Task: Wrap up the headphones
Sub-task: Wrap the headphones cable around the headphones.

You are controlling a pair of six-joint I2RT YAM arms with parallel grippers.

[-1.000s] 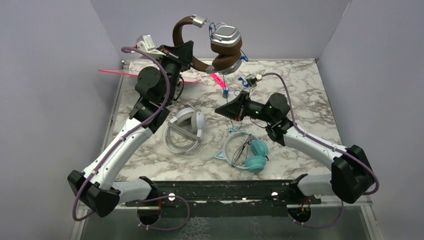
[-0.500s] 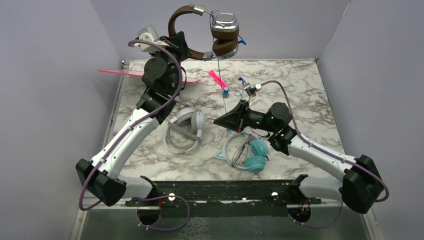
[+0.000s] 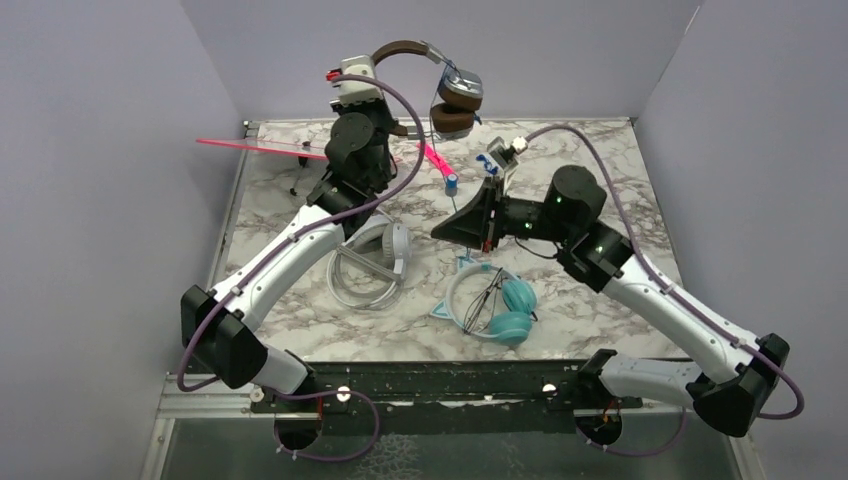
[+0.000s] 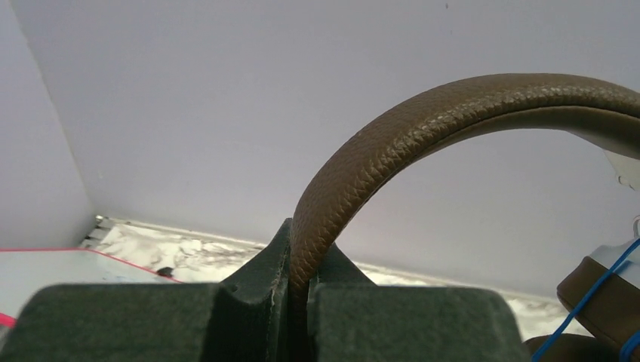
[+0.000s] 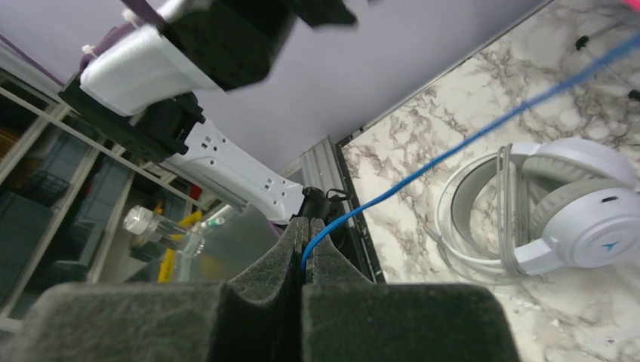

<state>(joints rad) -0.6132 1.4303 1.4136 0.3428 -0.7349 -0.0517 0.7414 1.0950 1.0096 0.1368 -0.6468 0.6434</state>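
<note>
The brown headphones (image 3: 455,98) hang high near the back wall. My left gripper (image 4: 306,256) is shut on their leather headband (image 4: 423,128). In the top view the left gripper (image 3: 392,112) is mostly hidden behind its wrist. A thin blue cord (image 5: 453,147) runs down from the ear cups to my right gripper (image 5: 306,230), which is shut on it. In the top view the right gripper (image 3: 440,228) hovers over mid-table. The white-grey headphones (image 3: 370,262) lie on the marble with their cord wound round them. The teal cat-ear headphones (image 3: 500,308) lie near the front.
A clear sheet with pink edges (image 3: 260,147) lies across the back left of the table. A short pink piece (image 3: 435,158) and a small blue cap (image 3: 452,182) sit near the back middle. Grey walls close in the left, back and right sides.
The left arm has lowered the brown headphones and turned them, so the cups hang lower. The right gripper has shut fully on the blue cord and lifted slightly.
</note>
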